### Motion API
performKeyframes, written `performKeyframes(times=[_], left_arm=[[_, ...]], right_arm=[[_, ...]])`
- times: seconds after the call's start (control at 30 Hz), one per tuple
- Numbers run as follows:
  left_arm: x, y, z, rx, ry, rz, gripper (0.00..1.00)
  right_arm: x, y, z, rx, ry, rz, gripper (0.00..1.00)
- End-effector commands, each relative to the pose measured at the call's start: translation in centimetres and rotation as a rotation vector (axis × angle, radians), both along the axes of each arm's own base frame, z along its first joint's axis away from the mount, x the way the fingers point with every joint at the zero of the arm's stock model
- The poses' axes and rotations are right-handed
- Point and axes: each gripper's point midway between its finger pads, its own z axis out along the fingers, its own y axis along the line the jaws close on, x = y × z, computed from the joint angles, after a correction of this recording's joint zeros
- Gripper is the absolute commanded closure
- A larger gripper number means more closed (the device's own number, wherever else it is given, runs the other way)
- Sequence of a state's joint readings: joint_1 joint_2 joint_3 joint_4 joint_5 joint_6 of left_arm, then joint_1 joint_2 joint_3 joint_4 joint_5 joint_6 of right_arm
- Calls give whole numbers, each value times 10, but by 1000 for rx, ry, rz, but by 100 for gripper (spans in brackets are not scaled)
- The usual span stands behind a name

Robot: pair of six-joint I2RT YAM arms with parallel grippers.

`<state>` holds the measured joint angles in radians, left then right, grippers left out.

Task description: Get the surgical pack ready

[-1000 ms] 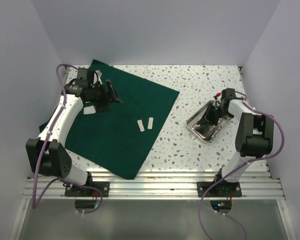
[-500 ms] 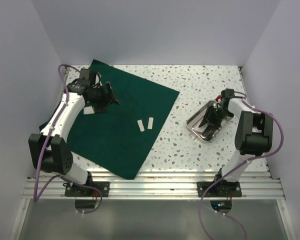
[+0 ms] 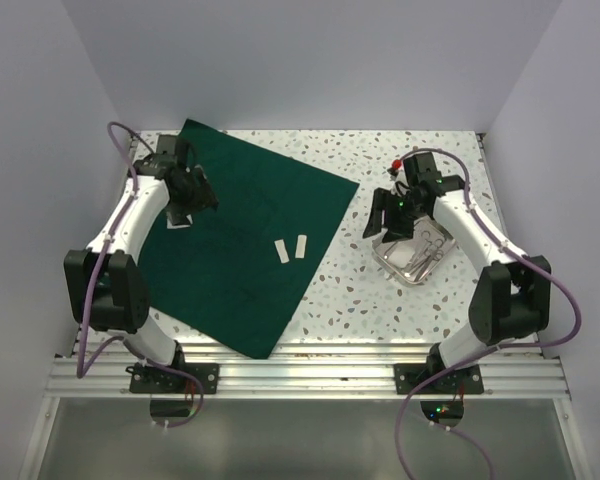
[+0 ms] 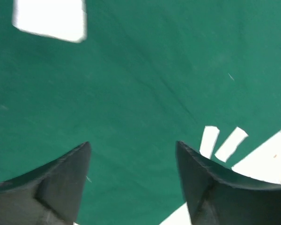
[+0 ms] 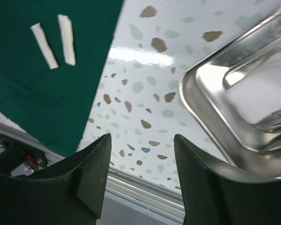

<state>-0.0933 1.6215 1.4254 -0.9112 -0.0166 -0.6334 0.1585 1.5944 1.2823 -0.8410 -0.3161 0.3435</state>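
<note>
The left hand (image 4: 133, 145) was held wide open above the green cloth (image 3: 230, 280). The right hand (image 5: 143, 138) was seen parted and empty, right of the cloth.

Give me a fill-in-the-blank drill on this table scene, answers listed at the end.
1. On the dark green cloth sheet lie ___ narrow white strips, side by side.
2. The shiny steel tray rests on the speckled table, to the cloth's ___ in the top view.
3. The left gripper and the right gripper both stand ___, holding nothing.
Missing words: two; right; open.
</note>
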Motion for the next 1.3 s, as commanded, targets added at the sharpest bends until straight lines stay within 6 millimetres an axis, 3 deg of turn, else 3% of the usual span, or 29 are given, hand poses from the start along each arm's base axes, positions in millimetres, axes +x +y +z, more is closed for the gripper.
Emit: performKeyframes(times=[0.0, 0.07, 0.1, 0.17, 0.27, 0.4, 0.43, 0.47, 0.5, 0.53, 0.7, 1.27], left_arm=[[18, 38, -5, 87, -47, 22, 26], [25, 60, -14, 103, -75, 18, 33], [28, 69, -17, 129, -81, 24, 42], [34, 93, -28, 236, -40, 53, 50], [40, 111, -44, 353, 45, 103, 48], [56, 116, -52, 448, 60, 164, 42], [66, 100, -55, 459, 60, 146, 41], [67, 103, -55, 502, 73, 164, 40], [68, 101, -67, 526, 114, 166, 39], [73, 100, -61, 539, 116, 186, 39], [86, 98, -68, 604, 129, 188, 39], [73, 86, -112, 643, 239, 163, 43]], right_arm=[[-10, 17, 28, 46, -46, 53, 40], [-15, 21, 26, 52, -39, 68, 39], [-19, 22, 22, 51, -26, 73, 39], [-21, 22, 19, 47, -22, 79, 39], [-21, 20, 13, 24, -7, 86, 39], [-15, 15, 17, -19, -13, 98, 39], [-15, 14, 16, -23, -13, 101, 39], [-15, 14, 14, -23, -7, 101, 39], [-16, 14, 10, -22, 4, 103, 39], [-17, 14, 8, -20, 7, 101, 39], [-20, 14, -1, -20, 24, 108, 39], [-20, 23, -9, 26, 47, 122, 39]])
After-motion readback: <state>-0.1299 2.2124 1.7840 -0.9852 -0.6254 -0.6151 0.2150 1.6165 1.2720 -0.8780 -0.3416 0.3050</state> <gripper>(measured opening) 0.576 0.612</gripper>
